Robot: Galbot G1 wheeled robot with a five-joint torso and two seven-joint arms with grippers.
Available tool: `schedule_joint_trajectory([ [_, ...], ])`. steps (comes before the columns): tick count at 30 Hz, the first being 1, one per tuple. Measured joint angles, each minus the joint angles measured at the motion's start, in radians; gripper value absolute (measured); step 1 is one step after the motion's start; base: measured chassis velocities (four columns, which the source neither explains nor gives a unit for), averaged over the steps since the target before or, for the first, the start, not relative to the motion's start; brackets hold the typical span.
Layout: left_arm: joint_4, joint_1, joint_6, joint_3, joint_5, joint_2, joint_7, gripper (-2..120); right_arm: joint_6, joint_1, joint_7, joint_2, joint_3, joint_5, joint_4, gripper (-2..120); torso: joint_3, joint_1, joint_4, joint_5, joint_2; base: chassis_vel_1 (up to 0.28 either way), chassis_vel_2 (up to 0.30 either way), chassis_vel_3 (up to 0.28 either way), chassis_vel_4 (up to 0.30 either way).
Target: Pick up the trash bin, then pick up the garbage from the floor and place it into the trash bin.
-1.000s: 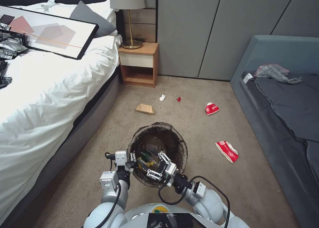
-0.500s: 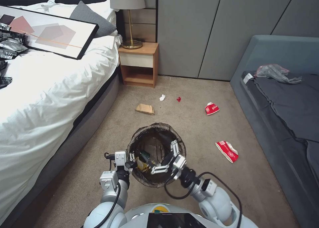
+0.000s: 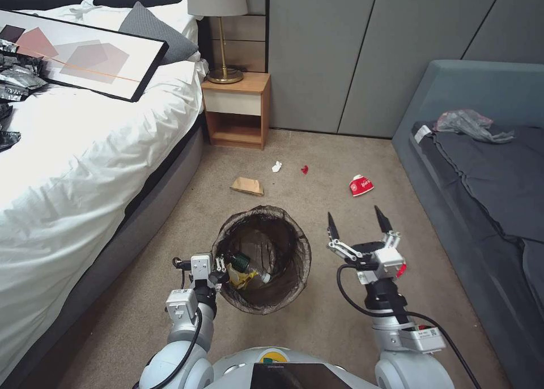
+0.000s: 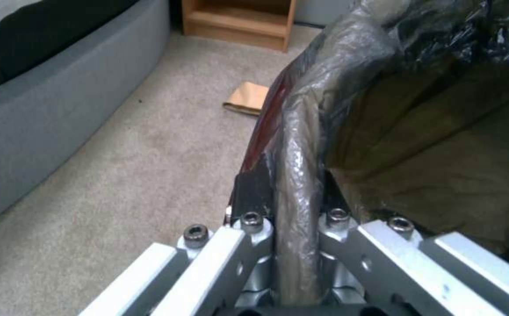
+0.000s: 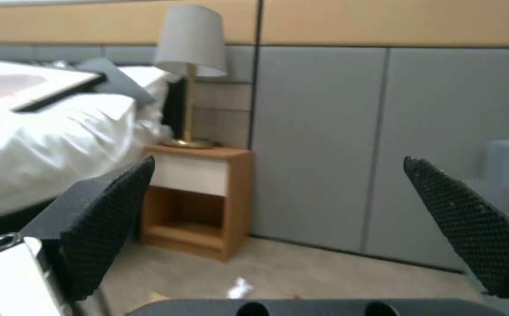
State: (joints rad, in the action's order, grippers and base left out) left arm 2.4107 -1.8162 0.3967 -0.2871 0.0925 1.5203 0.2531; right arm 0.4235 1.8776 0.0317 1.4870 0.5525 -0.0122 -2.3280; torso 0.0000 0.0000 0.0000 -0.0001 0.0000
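The trash bin (image 3: 286, 250), lined with a dark bag, hangs low over the carpet in front of me. My left gripper (image 3: 221, 269) is shut on its near-left rim, and the left wrist view shows the fingers (image 4: 254, 228) clamping the bagged rim (image 4: 295, 175). Inside lie a green-labelled bottle (image 3: 242, 260) and a yellow wrapper (image 3: 242, 277). My right gripper (image 3: 358, 226) stands open and empty to the right of the bin, pads (image 5: 111, 215) wide apart. Garbage on the floor: a brown paper bag (image 3: 247, 186), a white scrap (image 3: 276, 166), a red scrap (image 3: 305, 169) and a red-and-white cup (image 3: 361, 185).
A white bed (image 3: 73, 151) runs along the left. A wooden nightstand (image 3: 237, 108) with a lamp (image 3: 218, 32) stands at the far wall. A grey-blue sofa (image 3: 487, 179) lines the right side. Open carpet lies between them.
My right gripper has come up out of the bin and swung to the right, open. The bin has shifted slightly left in my left gripper.
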Motion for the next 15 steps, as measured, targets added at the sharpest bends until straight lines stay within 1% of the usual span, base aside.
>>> schedule_joint_trajectory([
  [1,0.0,0.0,0.0,0.0,0.0,0.0,0.0,2,0.0,0.0,0.0,0.0,0.0,0.0,0.0,100,0.0,0.0,0.0,0.0,0.0,0.0,0.0,0.0,0.0],
  [5,0.008,0.002,0.0,-0.006,0.005,-0.002,0.001,2,0.063,0.019,0.003,0.053,0.038,-0.019,0.02,100,0.0,0.0,0.0,0.0001,0.0,0.0,0.0,0.0,0.0],
  [9,0.013,0.001,-0.001,-0.005,0.005,-0.002,0.002,2,0.066,0.019,-0.013,0.081,0.038,-0.017,0.036,100,0.0,0.0,0.0,0.0001,0.0,0.0,0.0,0.0,0.0],
  [15,0.019,-0.001,-0.004,-0.009,0.006,-0.004,0.003,2,0.064,0.015,-0.023,0.089,0.054,-0.001,0.062,100,0.0,0.0,0.0001,0.0001,0.0,0.0,0.0,0.0,0.0],
])
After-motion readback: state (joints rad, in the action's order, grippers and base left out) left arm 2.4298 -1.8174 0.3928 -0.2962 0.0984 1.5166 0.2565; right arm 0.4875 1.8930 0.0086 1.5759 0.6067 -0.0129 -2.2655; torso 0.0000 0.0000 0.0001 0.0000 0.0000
